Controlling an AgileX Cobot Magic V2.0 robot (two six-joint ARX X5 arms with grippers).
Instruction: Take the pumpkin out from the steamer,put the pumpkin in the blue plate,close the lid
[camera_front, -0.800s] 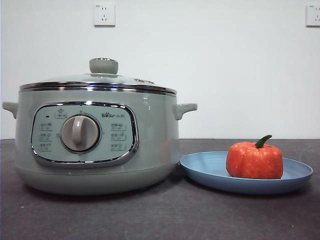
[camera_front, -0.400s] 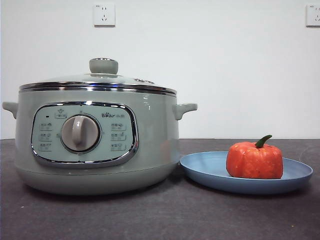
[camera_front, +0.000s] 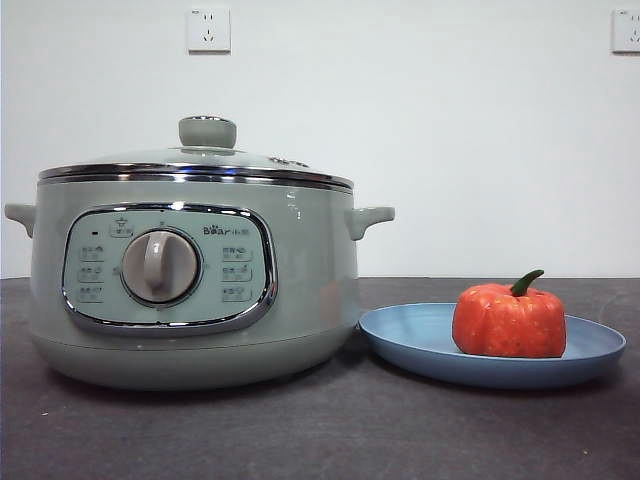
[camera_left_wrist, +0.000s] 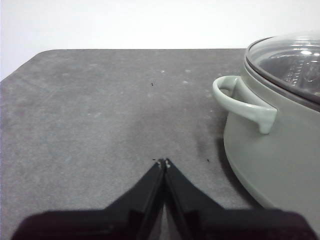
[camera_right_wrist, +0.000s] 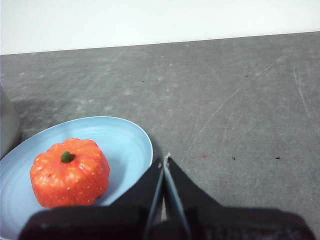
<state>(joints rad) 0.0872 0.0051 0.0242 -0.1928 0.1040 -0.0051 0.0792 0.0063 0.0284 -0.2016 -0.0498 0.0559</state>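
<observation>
Your left gripper (camera_left_wrist: 163, 162) hangs over bare table with its two black jaws pressed together, holding nothing; the pale sage-green round steamer (camera_left_wrist: 280, 150) fills the right side of its wrist view, one small side handle (camera_left_wrist: 245, 102) jutting toward the frame's centre. Your right gripper (camera_right_wrist: 164, 161) is likewise closed and empty, its tips just beside the rim of the wide, shallow light-blue plate (camera_right_wrist: 130, 140) at the lower left of its wrist view. Neither arm shows in the front view. There, the small blocky orange-red pumpkin (camera_front: 509, 320) with a curved dark green stem sits upright in the plate at the lower right, slightly right of its centre. The round glass lid (camera_front: 200, 168) with chrome rim and squat pale-green knob sits closed on the steamer at the left, its dial facing you. The dark grey table (camera_front: 330, 430) lies under everything.
</observation>
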